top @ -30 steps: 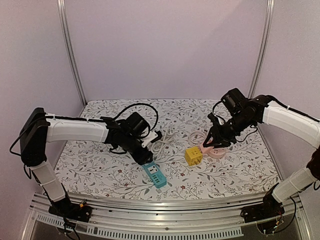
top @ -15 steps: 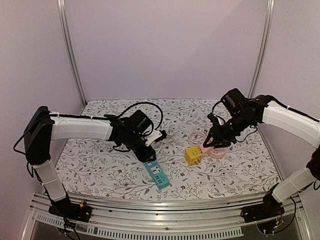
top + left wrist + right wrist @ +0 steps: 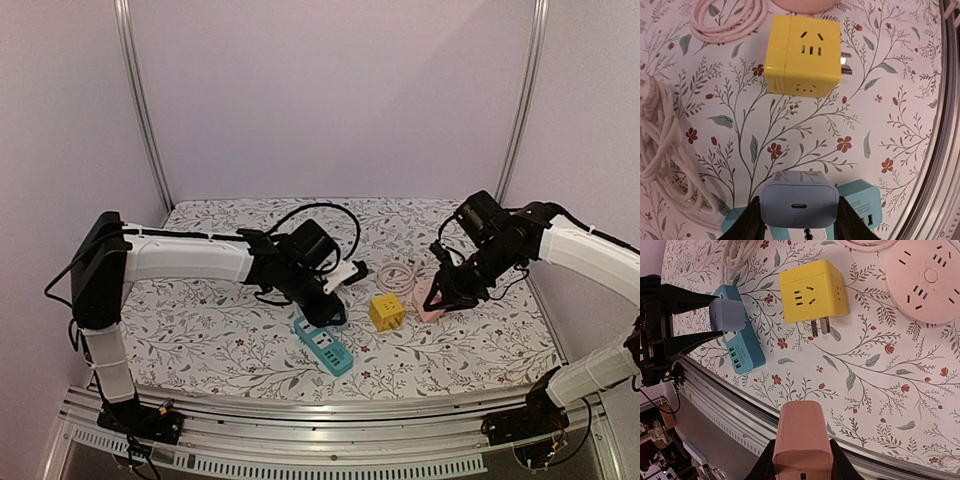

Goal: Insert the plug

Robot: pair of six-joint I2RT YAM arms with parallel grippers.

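My left gripper is shut on a pale blue charger plug, its port facing the camera. It holds the plug just over the far end of the teal power strip. In the top view the left gripper is above the strip. My right gripper is shut on a pink charger plug, held above the table. A yellow cube socket with bare prongs and a round pink socket lie beyond it. The right gripper is right of the cube.
A white cable coil lies left of the left gripper and a pink cable coil lies beyond it. The metal front rail runs along the table edge. Frame posts stand at the back corners.
My left arm has moved right with the blue plug, toward the yellow cube, and the teal strip has shifted slightly right. My right gripper has moved a little right and nearer.
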